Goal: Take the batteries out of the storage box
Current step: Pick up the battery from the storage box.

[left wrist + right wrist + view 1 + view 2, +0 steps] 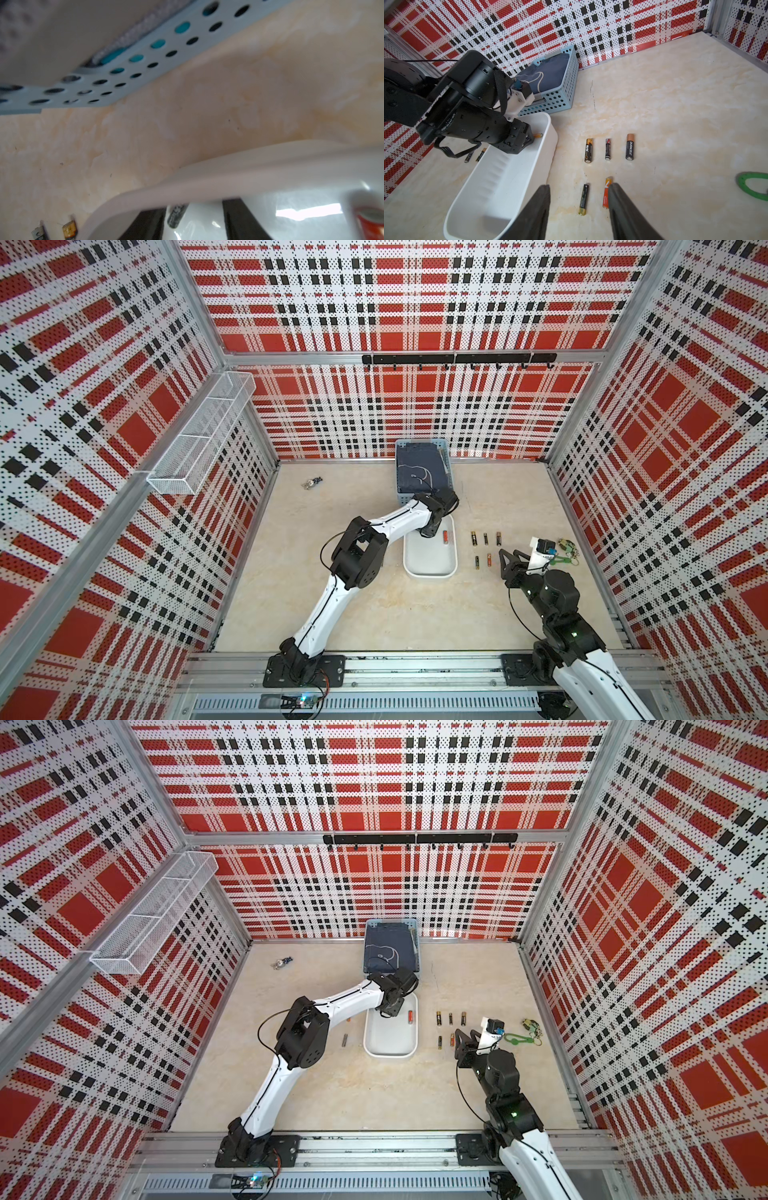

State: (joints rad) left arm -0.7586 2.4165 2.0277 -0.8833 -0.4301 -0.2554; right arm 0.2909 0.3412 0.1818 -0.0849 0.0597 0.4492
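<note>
The white storage box (430,573) (390,1052) lies mid-table. My left gripper (428,533) (193,207) reaches into its far end, open, with a dark battery (175,216) lying on the box floor beside one finger. A red battery (445,536) (369,224) lies by the box's right wall. Several batteries (485,539) (607,149) lie in two rows on the table right of the box. My right gripper (510,554) (579,187) hovers open over the near row, holding nothing; a black-and-gold cell (584,199) lies below the gap. Two more batteries (344,1039) (480,154) lie left of the box.
A light blue perforated basket (398,448) (566,83) with dark cloth stands right behind the box. Keys (311,483) lie far left; a green ring with keys (565,549) lies beside my right wrist. A wire shelf (199,435) hangs on the left wall.
</note>
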